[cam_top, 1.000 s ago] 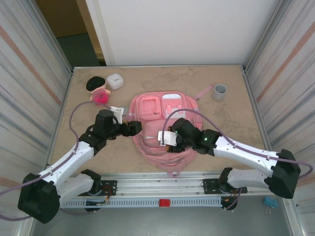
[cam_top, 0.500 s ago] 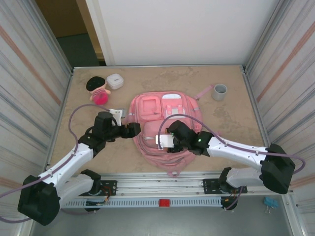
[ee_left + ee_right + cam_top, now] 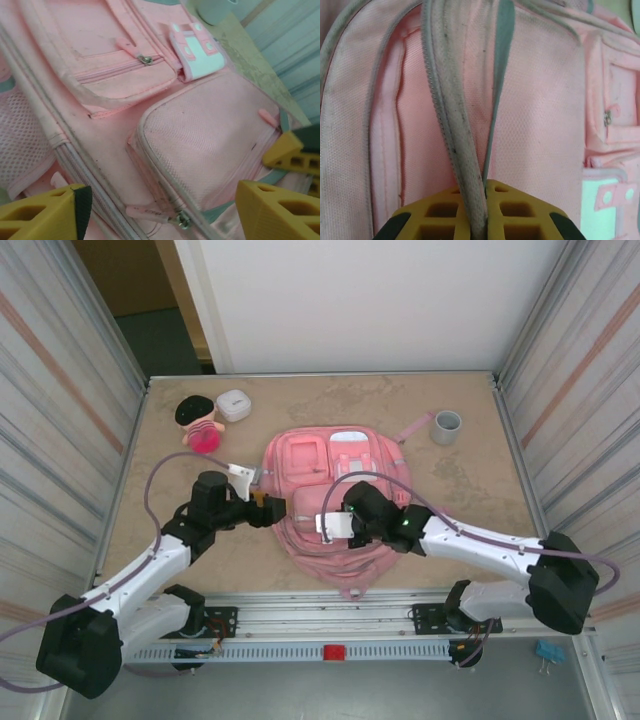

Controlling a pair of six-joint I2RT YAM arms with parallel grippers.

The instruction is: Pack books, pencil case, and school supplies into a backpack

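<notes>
Right wrist: pink woven backpack (image 3: 540, 100), ridged zipper (image 3: 447, 125).

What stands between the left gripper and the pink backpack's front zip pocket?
Nothing visible does. The left gripper hangs right over the pink backpack, and only the bare front pocket lies under its open jaws.
</notes>
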